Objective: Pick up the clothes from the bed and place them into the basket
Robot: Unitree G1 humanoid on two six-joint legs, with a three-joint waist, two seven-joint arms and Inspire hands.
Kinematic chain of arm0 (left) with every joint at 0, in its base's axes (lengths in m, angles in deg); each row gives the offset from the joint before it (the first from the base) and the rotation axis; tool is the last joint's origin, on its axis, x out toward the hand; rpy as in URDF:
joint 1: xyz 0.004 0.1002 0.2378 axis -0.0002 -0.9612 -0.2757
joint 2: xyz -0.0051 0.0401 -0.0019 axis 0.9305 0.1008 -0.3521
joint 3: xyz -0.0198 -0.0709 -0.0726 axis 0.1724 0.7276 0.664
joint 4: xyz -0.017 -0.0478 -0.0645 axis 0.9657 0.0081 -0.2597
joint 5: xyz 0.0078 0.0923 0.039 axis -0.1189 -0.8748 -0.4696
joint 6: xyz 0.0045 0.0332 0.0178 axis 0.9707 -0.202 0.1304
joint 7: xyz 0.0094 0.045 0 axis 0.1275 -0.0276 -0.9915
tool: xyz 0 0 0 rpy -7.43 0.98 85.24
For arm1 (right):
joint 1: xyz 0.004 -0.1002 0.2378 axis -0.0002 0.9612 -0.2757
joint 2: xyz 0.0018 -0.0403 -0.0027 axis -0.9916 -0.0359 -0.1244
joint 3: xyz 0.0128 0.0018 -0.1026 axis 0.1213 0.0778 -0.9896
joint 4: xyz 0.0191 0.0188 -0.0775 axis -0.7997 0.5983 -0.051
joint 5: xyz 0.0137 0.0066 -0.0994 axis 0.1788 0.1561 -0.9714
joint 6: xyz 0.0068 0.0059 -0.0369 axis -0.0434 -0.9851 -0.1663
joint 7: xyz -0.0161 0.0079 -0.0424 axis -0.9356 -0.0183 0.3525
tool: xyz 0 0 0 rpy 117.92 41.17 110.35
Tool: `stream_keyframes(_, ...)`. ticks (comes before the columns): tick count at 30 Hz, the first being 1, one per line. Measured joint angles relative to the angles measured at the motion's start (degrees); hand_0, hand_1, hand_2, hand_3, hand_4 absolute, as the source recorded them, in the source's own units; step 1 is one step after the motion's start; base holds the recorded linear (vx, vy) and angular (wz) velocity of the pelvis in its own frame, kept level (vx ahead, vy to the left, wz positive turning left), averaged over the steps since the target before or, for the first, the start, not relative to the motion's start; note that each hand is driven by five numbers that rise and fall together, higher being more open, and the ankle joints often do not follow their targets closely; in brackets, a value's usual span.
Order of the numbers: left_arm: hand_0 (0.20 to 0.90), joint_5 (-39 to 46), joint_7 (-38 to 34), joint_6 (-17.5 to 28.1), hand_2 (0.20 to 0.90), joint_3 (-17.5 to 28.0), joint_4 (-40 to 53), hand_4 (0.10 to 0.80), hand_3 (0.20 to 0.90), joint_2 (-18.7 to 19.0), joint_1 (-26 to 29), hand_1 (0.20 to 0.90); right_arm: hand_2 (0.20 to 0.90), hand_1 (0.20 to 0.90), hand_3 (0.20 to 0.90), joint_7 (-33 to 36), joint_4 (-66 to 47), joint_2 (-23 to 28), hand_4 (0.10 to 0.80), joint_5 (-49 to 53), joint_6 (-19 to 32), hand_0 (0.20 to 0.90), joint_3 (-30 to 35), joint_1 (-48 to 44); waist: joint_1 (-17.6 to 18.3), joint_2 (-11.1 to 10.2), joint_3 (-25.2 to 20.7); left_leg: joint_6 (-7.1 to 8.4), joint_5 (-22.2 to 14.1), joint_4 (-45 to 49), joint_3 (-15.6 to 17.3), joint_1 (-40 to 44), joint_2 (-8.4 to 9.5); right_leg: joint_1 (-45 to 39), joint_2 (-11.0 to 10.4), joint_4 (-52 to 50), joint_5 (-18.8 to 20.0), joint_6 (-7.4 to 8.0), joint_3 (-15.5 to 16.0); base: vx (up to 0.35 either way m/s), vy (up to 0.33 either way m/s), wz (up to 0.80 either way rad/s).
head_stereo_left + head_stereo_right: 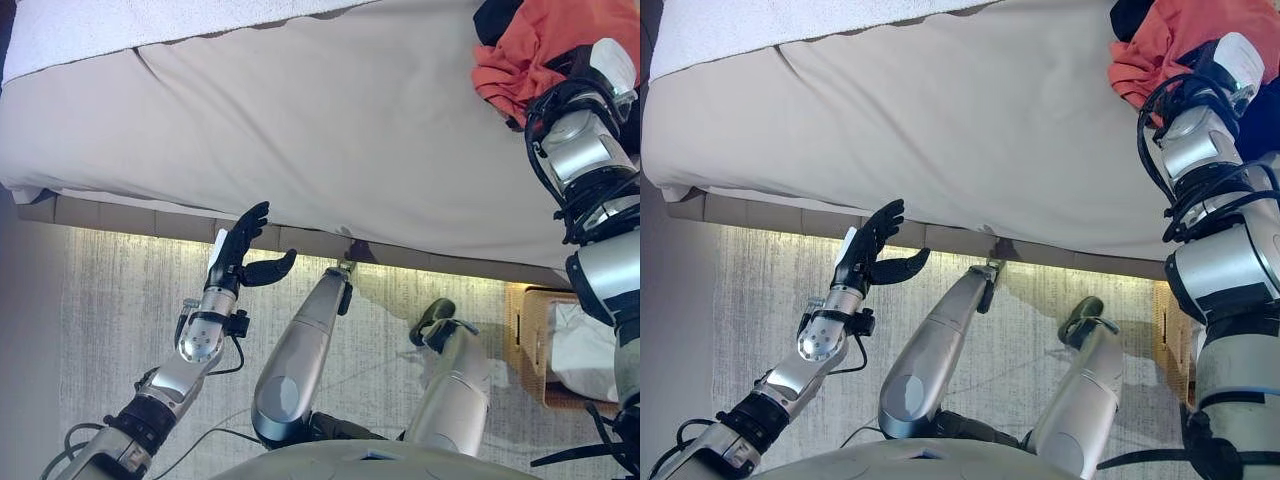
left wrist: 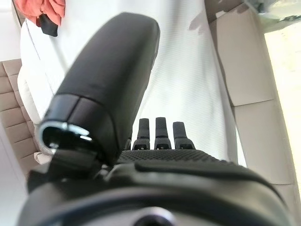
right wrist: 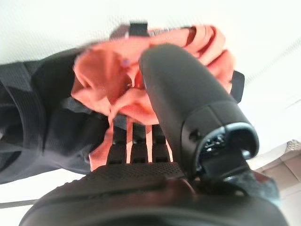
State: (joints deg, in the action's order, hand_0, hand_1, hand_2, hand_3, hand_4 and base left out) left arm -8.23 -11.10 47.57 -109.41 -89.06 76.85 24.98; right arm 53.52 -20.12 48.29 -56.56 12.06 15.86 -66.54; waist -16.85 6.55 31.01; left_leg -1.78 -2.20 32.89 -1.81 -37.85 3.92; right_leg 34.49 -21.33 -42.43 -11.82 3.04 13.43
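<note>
- The scene is bright; a warm light strip glows under the bed edge onto the rug.
- The sheet looks washed out in both wrist views.
- The close thumbs and the orange cloth are blurred.

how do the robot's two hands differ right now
The left hand hangs open off the bed's near edge, fingers straight, touching nothing; the right hand is up on the bed, its fingers pushed into the orange garment beside dark clothing, grasp not visible. Both are dark.
</note>
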Motion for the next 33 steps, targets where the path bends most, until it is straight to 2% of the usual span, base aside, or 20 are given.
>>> stream_keyframes(4,0.900,-0.02,-0.06,-0.02,0.900,0.01,0.00,0.800,0.900,0.00,0.30,0.900,0.300,0.300,0.200,-0.20,0.03,-0.02,0.100,0.04,-0.19,0.300,-0.03,0.43,0.19,-0.01,0.01,-0.19,-0.05,-0.30,0.51,2.56,-0.18,-2.68,0.13,1.11,0.03,0.01,-0.05,0.028,-0.012,-0.07)
stream_keyframes(6,0.900,-0.02,-0.08,-0.02,0.900,0.01,0.00,0.800,0.900,0.01,0.79,0.900,0.300,0.300,0.200,-0.21,0.04,-0.01,0.100,0.06,-0.18,0.300,-0.03,0.81,0.53,-0.02,0.01,-0.63,-0.09,-1.31,0.81,5.55,-0.27,-5.72,0.22,2.58,0.04,0.03,0.16,0.039,-0.013,-0.06)
stream_keyframes(13,0.900,-0.03,-0.48,-0.38,0.900,0.19,-0.02,0.800,0.900,0.08,2.24,0.900,0.300,0.300,0.200,-0.19,-0.38,0.87,0.100,0.79,1.42,0.300,0.14,1.10,1.82,-0.31,0.14,-0.59,-0.55,-6.39,1.85,16.21,-0.98,-16.58,1.33,9.53,0.28,-0.14,1.31,0.064,-0.026,-0.11)
stream_keyframes(17,0.900,-0.03,-0.48,-0.62,0.900,0.45,-0.42,0.800,0.900,0.16,2.10,0.900,0.300,0.300,0.200,-0.28,-0.74,1.83,0.100,1.95,2.38,0.300,0.70,1.78,1.83,-1.10,0.42,-0.44,-0.33,-10.73,3.08,23.42,-2.06,-23.56,3.02,15.10,1.87,0.50,1.34,0.085,-0.021,-0.21)
stream_keyframes(21,0.900,-0.05,-0.43,-0.77,0.900,0.91,-0.45,0.800,0.900,0.22,2.15,0.900,0.300,0.300,0.200,-0.12,-5.34,5.73,0.100,3.03,3.38,0.300,1.49,1.89,2.55,-2.07,0.15,0.26,0.94,-16.05,3.38,29.08,-3.03,-29.73,5.03,22.16,5.04,1.39,2.17,0.084,-0.018,-0.13)
stream_keyframes(28,0.900,-0.10,0.05,-3.20,0.900,4.23,-0.87,0.800,0.900,0.75,2.32,0.900,0.300,0.300,0.200,-0.23,-8.20,11.61,0.100,4.21,4.94,0.300,3.22,-0.23,4.55,-4.10,-0.68,1.25,2.67,-24.84,4.80,38.44,-4.28,-38.92,7.81,32.76,9.61,1.58,2.86,0.123,-0.026,-0.15)
stream_keyframes(30,0.900,-0.13,0.34,-3.71,0.900,4.65,-0.90,0.800,0.900,1.68,2.18,0.900,0.300,0.300,0.200,-0.53,-8.40,13.73,0.100,5.40,5.12,0.300,3.22,-2.17,4.95,-5.11,-1.60,1.43,3.03,-28.04,6.03,41.55,-4.61,-41.65,8.62,36.45,10.63,1.77,2.83,0.102,-0.021,-0.23)
stream_keyframes(33,0.900,-0.14,0.92,-4.12,0.900,5.16,-1.82,0.800,0.900,1.88,2.21,0.900,0.300,0.300,0.200,-0.39,-8.38,16.41,0.100,5.69,5.17,0.300,3.24,-4.02,6.15,-7.42,-5.23,1.96,3.91,-30.94,6.21,42.14,-4.87,-42.80,9.65,40.80,12.17,2.08,2.86,0.068,-0.018,-0.07)
